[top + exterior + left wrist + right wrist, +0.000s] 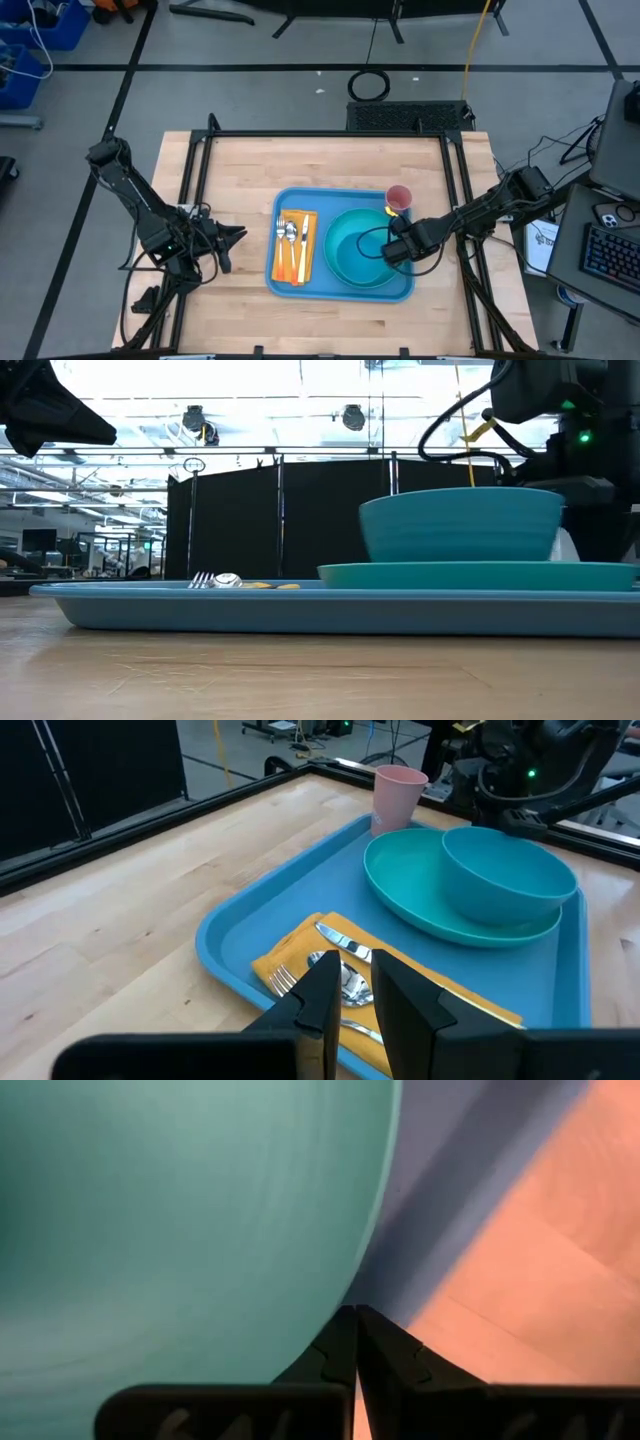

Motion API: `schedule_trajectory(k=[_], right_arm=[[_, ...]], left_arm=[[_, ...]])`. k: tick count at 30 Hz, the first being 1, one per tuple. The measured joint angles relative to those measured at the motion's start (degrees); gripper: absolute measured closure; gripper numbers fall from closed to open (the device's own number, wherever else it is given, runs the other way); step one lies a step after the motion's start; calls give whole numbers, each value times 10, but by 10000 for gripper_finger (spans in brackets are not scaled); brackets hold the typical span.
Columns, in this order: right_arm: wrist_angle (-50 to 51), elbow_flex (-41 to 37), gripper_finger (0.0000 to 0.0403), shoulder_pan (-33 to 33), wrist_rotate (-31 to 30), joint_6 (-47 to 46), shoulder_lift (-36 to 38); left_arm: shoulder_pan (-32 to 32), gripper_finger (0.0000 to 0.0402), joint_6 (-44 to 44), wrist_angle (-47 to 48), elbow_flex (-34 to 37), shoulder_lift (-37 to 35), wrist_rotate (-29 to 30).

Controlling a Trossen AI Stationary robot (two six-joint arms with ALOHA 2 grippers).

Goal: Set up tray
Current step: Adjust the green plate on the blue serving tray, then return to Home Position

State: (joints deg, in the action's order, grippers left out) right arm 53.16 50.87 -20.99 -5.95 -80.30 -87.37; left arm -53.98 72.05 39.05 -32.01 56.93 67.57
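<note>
Bright, even overhead light; close wrist view soft

In the low view ceiling lights glare white from 10 to 2 o'clock, leaving the bowl and tray backlit, with the near table blurred. From above, shadows are faint and short. The right wrist view is blurred throughout, the plate a soft teal mass from 7 to 12 o'clock.

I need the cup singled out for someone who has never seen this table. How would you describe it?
Start at the large light-blue plastic tray in the middle of the wooden table. A round teal plate carrying a teal bowl fills its right half; the small pink plastic cup stands upright at the tray's far right corner, just beyond the plate. It is the only pink, tall item there.
</note>
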Motion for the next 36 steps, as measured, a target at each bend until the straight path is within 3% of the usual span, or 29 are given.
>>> schedule_trajectory(k=[14,19,23,26,29,31,33,36], right_arm=[[-25,0,403,7,-15,28,0],[-18,0,403,0,-20,49,32],[-31,0,403,-26,-87,59,94],[-56,0,403,-52,-158,140,143],[-82,-1,403,-61,-187,159,191],[-158,-17,403,-75,-212,192,215],[-296,-48,403,-90,-204,297,232],[-570,-122,403,-85,-117,447,249]], left_arm=[[0,339,0,-2,0,0,0],[0,339,-11,-2,0,0,0],[0,339,-10,-4,0,0,4],[0,339,-17,-17,0,0,11],[0,339,-56,-68,0,0,21],[5,339,-114,-130,0,0,13],[10,339,-209,-212,0,1,-16],[24,339,-382,-366,0,4,-92]])
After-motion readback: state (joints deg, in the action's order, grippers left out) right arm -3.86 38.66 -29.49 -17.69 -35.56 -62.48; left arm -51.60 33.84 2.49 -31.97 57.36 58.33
